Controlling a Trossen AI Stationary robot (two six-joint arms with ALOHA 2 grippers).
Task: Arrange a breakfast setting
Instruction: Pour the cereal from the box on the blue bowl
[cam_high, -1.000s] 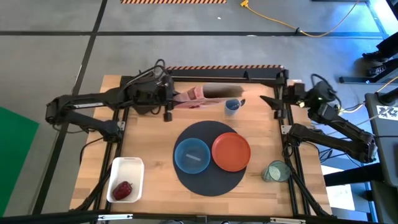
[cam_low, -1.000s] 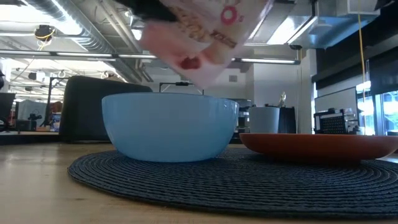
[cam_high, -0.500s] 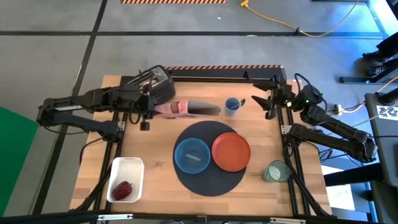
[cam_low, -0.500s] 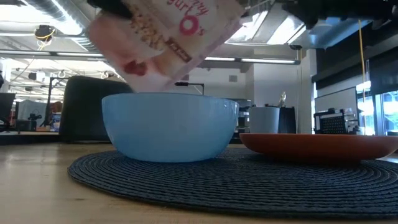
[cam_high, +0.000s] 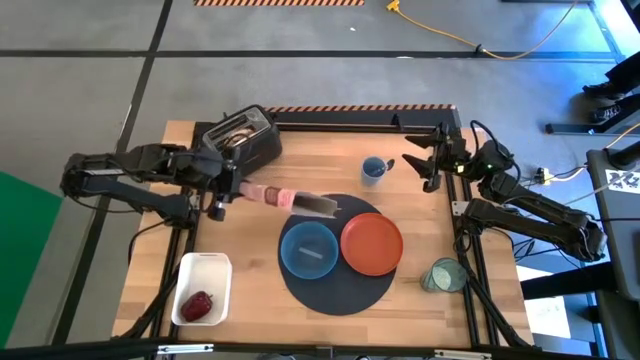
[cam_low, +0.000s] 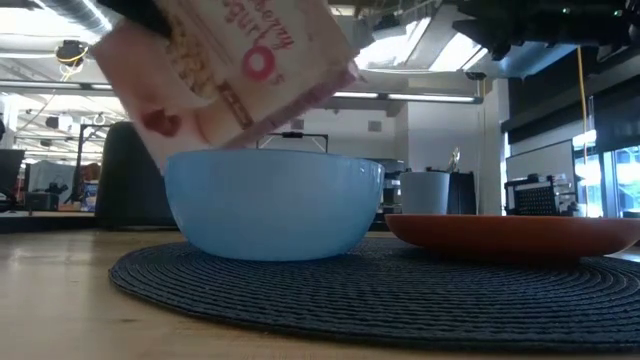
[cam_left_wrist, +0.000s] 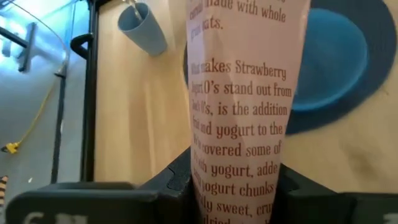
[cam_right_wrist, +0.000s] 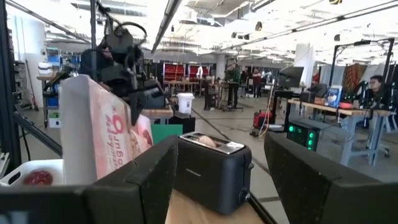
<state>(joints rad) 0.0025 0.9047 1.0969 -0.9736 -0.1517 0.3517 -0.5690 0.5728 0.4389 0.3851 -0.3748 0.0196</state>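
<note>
Cereal box (cam_high: 285, 198) moved toward bowl (cam_high: 309, 249).

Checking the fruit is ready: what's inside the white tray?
The tray holds one red fruit near its front end. The rest shows bare white; anything under the fruit is hidden.

Dark jointed arms, black cables, dark fingers (cam_right_wrist: 317, 180)

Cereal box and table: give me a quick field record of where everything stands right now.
cereal box: held by left gripper, tilted, far end near bowl's rim
bowl: on placemat, looks empty
plate: on placemat, beside bowl
right gripper: open, holding nothing, at the right rear of the table
cup: behind placemat
glass: right of placemat
toaster: back left
white tray: front left, red fruit inside
</note>
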